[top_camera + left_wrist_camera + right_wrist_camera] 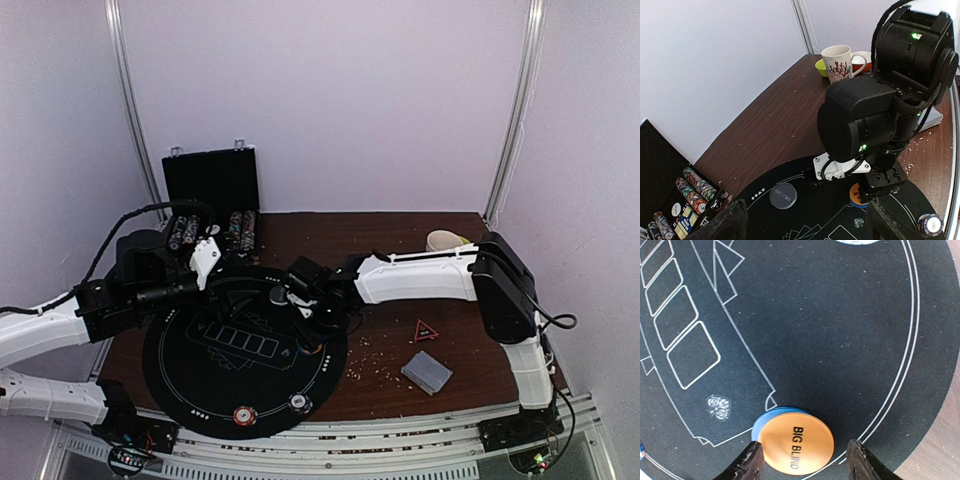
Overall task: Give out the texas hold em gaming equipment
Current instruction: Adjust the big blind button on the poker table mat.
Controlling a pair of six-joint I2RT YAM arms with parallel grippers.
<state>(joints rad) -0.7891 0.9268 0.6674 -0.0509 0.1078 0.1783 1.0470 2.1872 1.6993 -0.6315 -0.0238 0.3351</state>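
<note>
- R claw (805,462): down over the black mat (200,390), fingers either side of 1 orange disc (797,442) marked "BIG BLIND". Jaws apart, not clamped; a gap shows betw. the disc and one finger.
- That orange disc sits on top of 1 blue disc (762,421), which pokes out on one side.
- L claw (807,225): wide open, nothing betw. its fingers, hanging over the mat's left part.
- 1 clear grey disc (783,195): flat on the mat, just ahead of the L claw and near the R claw, on its left.
- 1 red-white disc (243,414) and 1 black-white disc (298,402): near each other at the mat's near edge, on the arm-base side of the R claw.
- So 5 discs counted on the mat.
- 1 card deck (427,372), grey-blue back up: off the mat on the counter (400,260), well apart, to the R claw's right.
- 1 patterned mug (839,62): far corner, beyond the R claw.
- 1 black case (210,180): lid up, chip rows inside, beyond the L claw.
</note>
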